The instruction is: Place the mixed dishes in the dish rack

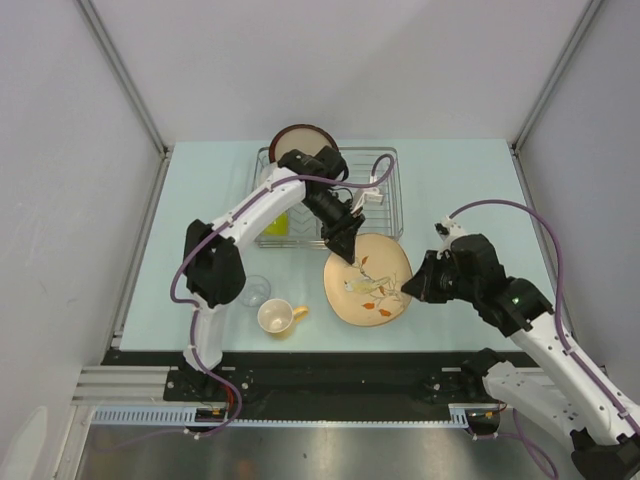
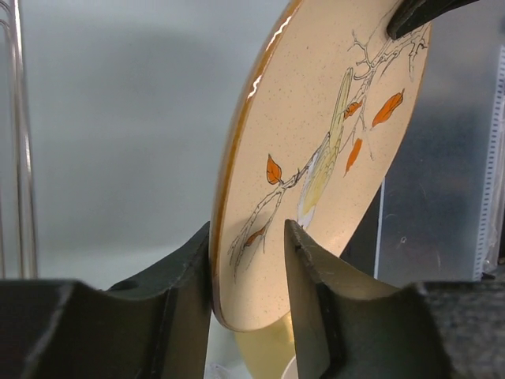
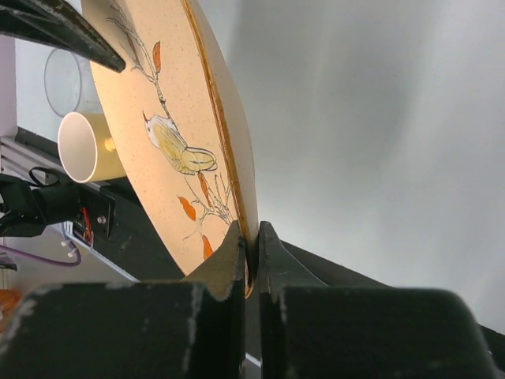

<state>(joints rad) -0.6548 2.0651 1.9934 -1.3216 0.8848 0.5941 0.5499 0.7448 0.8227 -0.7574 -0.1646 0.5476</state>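
Top external: the cream floral plate (image 1: 368,280) is just in front of the near-right corner of the dish rack (image 1: 396,185), with an arm on either side. The left claw (image 1: 347,250) meets its far-left rim and the right claw (image 1: 408,291) its right rim. Two opposite grips would steady a wide, flat dish that one pinch lets swing. The dark-red-rimmed plate (image 1: 300,140) stands at the rack's far-left corner. The lime-green bowl (image 1: 276,222) shows at the rack's near-left side, partly under the left arm. The mug (image 1: 277,316) and clear glass (image 1: 255,290) are on the worktop (image 1: 460,200), left of the plate and not yet loaded.

Left wrist: the plate is seen nearly edge-on, tilted, with its rim between the jaws. They sit astride it, one finger against the back and a sliver of gap on the painted face. I read this as released, not clenched.

Right wrist: the jaws are clenched on the plate's rim, so this claw is grasping the plate and likely carrying its weight. The tilt suits sliding it upright into the rack. A rim-only pinch could slip.
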